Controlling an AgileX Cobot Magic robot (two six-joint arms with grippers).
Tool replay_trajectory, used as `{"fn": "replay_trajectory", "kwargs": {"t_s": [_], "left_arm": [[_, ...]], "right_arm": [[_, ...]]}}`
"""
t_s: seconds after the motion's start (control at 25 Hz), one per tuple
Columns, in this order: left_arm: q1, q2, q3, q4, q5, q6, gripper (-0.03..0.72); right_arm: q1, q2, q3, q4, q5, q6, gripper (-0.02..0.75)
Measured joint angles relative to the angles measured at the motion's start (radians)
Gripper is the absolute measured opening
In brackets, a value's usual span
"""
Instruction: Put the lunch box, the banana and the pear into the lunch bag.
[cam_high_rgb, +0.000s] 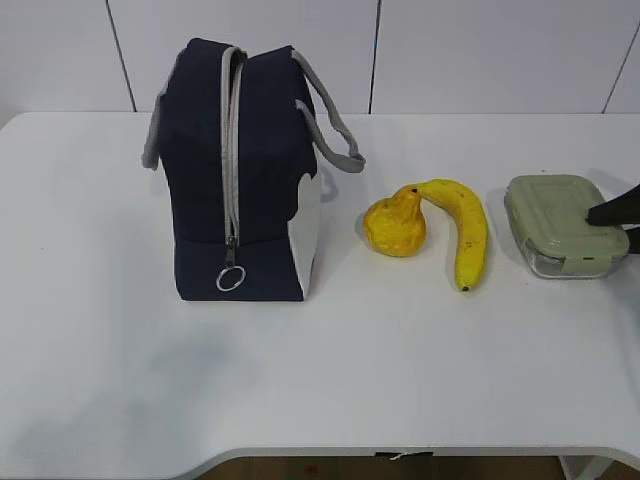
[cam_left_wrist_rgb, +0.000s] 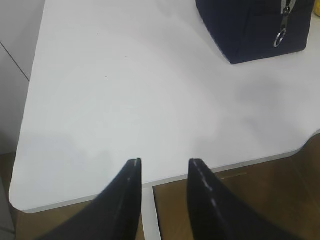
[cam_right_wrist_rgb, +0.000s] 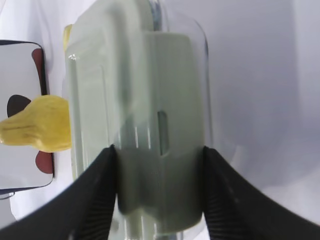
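Right end effector (cam_right_wrist_rgb: 159, 165) straddling the lunch box (cam_high_rgb: 566, 222) at the table's (cam_high_rgb: 330, 380) right end, fingers against its clip sides for lifting toward the unzipped lunch bag (cam_high_rgb: 243, 170); left end effector (cam_left_wrist_rgb: 164, 172) apart, empty.

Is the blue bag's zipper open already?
Yes, the lunch bag stands upright with its grey zipper open, the ring pull hanging near the bottom.
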Motion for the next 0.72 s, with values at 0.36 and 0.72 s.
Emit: {"fn": "replay_trajectory", "kwargs": {"t_s": [0.36,0.72], "left_arm": [[0.0,0.0,0.0,0.0,0.0,0.0,0.239],[0.0,0.004,0.0,-0.037,0.0,0.0,0.24]], "right_arm": [[0.0,0.002,0.0,0.027,0.01,-0.061,0.366],[0.0,0.002,0.0,0.118,0.01,-0.081,0.363]]}}
